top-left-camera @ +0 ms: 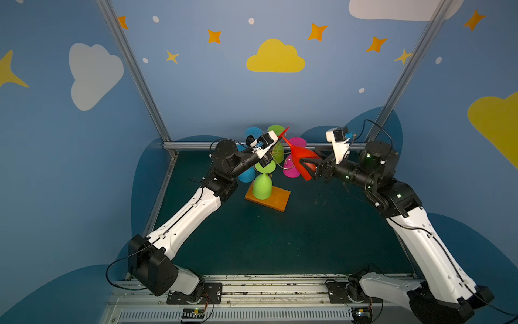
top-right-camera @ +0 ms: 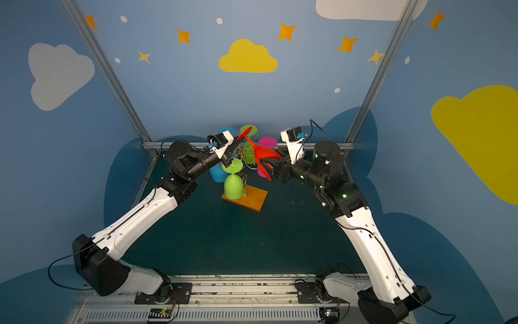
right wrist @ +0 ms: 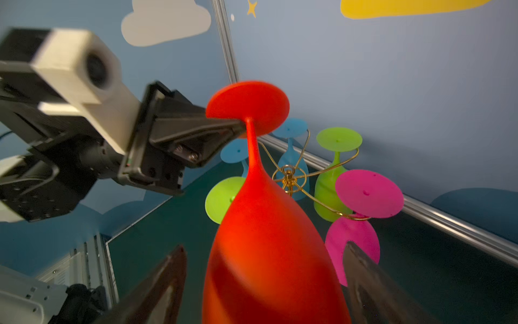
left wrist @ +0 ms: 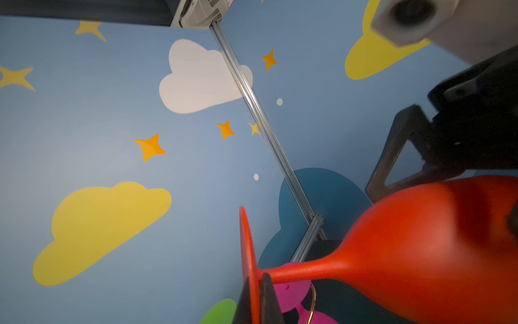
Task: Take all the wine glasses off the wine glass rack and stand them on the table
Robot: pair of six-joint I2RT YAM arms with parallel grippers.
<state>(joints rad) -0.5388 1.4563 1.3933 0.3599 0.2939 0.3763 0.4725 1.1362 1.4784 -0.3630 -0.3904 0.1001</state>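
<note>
Red plastic, tilted in mid-air: the red wine glass [top-left-camera: 301,157] hangs between both arms, off the wine glass rack [top-left-camera: 269,197], which stands near the table's [top-left-camera: 280,241] back rail with green, blue and pink glasses on it. The left gripper [right wrist: 238,127] has its fingers pinched shut on the foot's rim; the right gripper [right wrist: 263,283] fingers stand wide, flanking the bowl, contact unclear. Open table lies in front.

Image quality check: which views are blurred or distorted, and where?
Right wrist view: the red wine glass bowl is soft up close; the left gripper and its camera housing look smeared. Left wrist view: the glass bowl and dark right gripper are blurred, wall decals sharp. Both top views: dim table, wide-angle bowing at the edges.
</note>
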